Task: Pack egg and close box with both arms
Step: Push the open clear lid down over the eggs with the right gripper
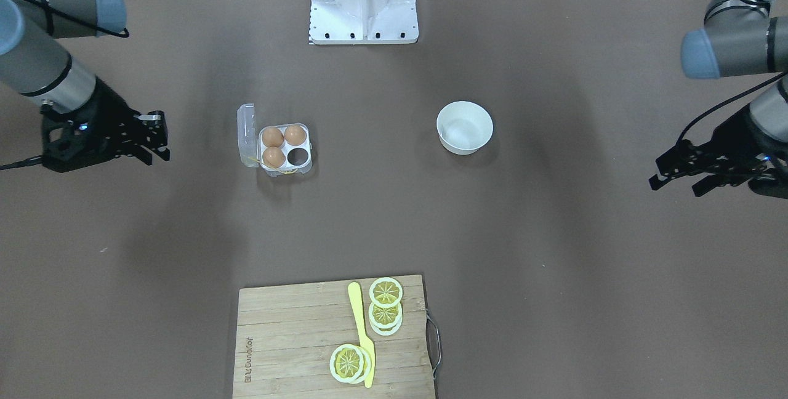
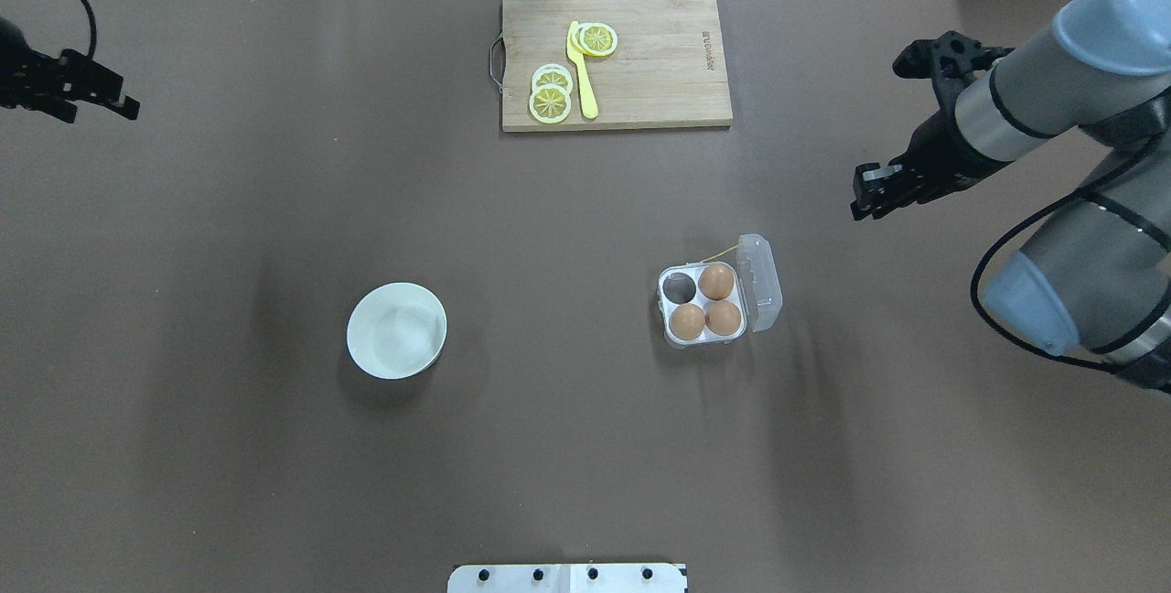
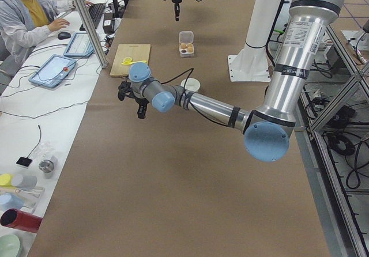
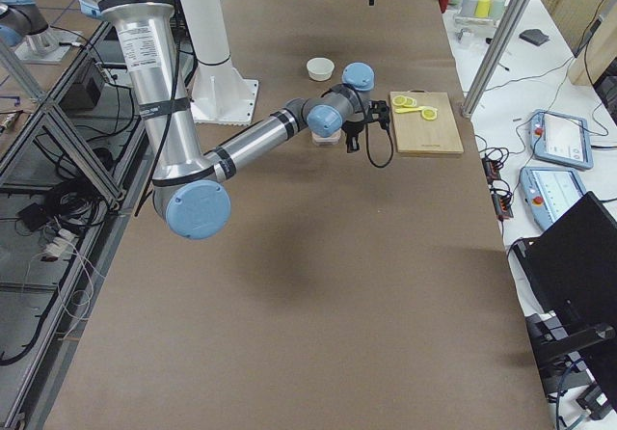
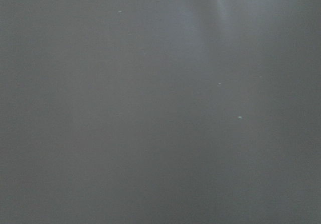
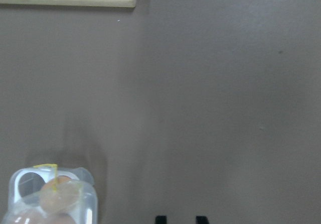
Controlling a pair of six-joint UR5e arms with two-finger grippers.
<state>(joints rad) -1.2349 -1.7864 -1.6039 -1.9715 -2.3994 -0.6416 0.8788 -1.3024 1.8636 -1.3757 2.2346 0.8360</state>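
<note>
I see a dull brown counter (image 2: 183, 447). The box (image 2: 767, 286) is clear plastic, its three eggs (image 2: 716, 281) orange-brown. Aside of the box, the bowl (image 2: 396, 330) is plain white. Beyond the box, the board (image 2: 659, 71) is pale striped wood, with yellow, white-rimmed lemon slices (image 2: 550, 102) and a yellow knife (image 2: 583, 80).

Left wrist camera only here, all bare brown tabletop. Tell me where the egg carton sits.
Observer: The clear egg carton sits in the robot's right half, far nearer the right gripper than the left gripper.
Operator: Give me its fill.
Observer: Three brown eggs, one empty cell, lid open.
Operator: Check for any loose egg.
Observer: None shows in any view; the white bowl looks empty.
</note>
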